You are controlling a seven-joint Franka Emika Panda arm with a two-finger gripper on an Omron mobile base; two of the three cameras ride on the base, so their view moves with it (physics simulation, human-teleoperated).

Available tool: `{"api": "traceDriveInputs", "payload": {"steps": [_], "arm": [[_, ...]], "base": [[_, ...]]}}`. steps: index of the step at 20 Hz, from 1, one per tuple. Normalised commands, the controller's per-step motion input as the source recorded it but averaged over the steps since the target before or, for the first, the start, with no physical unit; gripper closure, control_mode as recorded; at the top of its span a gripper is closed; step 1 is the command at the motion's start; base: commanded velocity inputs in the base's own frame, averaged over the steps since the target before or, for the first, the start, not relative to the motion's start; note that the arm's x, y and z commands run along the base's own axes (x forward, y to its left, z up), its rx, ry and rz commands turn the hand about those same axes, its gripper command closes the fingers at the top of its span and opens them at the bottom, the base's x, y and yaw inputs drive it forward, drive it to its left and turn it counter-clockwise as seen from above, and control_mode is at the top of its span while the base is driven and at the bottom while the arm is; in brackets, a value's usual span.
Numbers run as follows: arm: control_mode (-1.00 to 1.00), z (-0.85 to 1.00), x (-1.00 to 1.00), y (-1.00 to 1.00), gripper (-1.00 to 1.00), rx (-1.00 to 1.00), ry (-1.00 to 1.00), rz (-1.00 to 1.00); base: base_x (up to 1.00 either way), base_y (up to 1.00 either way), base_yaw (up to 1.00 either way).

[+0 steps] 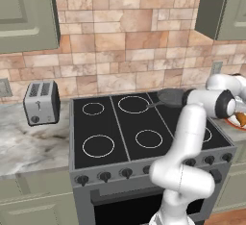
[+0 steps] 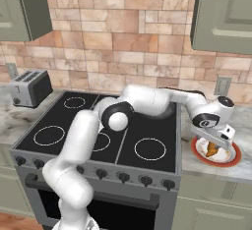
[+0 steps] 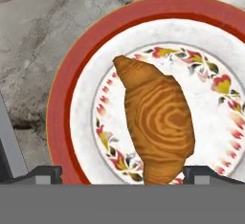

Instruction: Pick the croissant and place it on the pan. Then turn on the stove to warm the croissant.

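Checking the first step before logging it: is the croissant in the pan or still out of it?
Out. The croissant lies on the red-rimmed plate on the counter; the pan sits apart at the stove's back.

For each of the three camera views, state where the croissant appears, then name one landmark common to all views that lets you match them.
Left base view: the croissant sits at the far right edge, partly behind the arm.
Right base view: lower right, on the counter right of the stove, under the gripper.
Hand view: centre, running down to the bottom between the open fingertips.
Shared landmark: the red-rimmed plate beneath it.
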Motion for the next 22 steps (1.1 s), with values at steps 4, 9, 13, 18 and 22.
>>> {"api": "traceDriveInputs", "payload": {"steps": [4, 9, 13, 18, 22], "arm": [[-1.00, -0.59, 0.33, 0.02, -1.00, 0.00, 0.02, 0.02], [-1.00, -0.55, 0.18, -0.20, -1.00, 0.00, 0.00, 0.01], [-1.00, -0.45, 0.07, -0.58, -1.00, 0.00, 0.00, 0.00], [-1.00, -0.44, 0.00, -0.04, -1.00, 0.00, 0.00, 0.03], [-1.00, -0.43, 0.00, 0.48, -1.00, 0.00, 0.00, 0.01]], "base": [[0.00, 0.00, 0.00], [0.00, 0.00, 0.00], [0.00, 0.00, 0.00], [0.00, 0.00, 0.00], [0.00, 0.00, 0.00]]}}
